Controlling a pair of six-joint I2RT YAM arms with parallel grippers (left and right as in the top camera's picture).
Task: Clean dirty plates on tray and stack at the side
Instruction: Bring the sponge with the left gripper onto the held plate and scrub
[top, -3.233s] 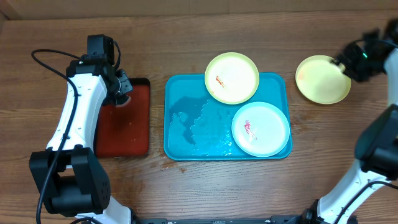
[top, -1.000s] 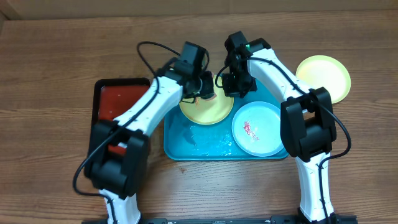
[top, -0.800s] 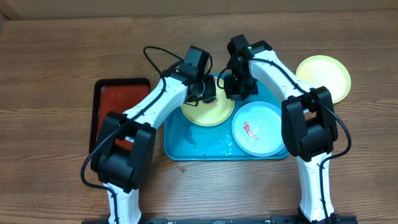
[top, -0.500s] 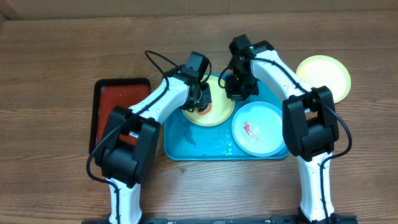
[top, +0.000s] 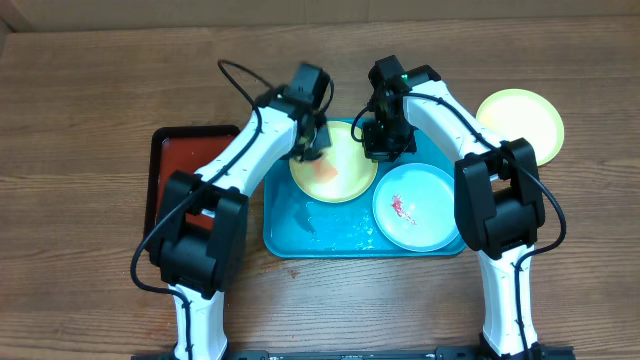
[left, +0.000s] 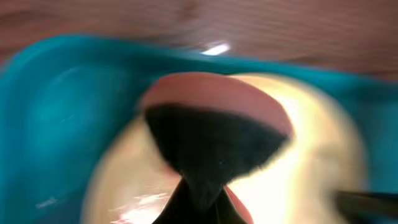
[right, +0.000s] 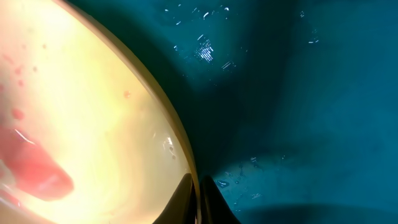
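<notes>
Right end effector (top: 380, 150) at plate (top: 345, 182) rim

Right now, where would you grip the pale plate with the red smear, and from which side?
I'd pinch the pale plate's raised rim at its left edge, coming down from above. It lies flat, so only the rim offers a hold; its right and near edges crowd the tray's rim, and the yellow plate sits at upper left.
</notes>
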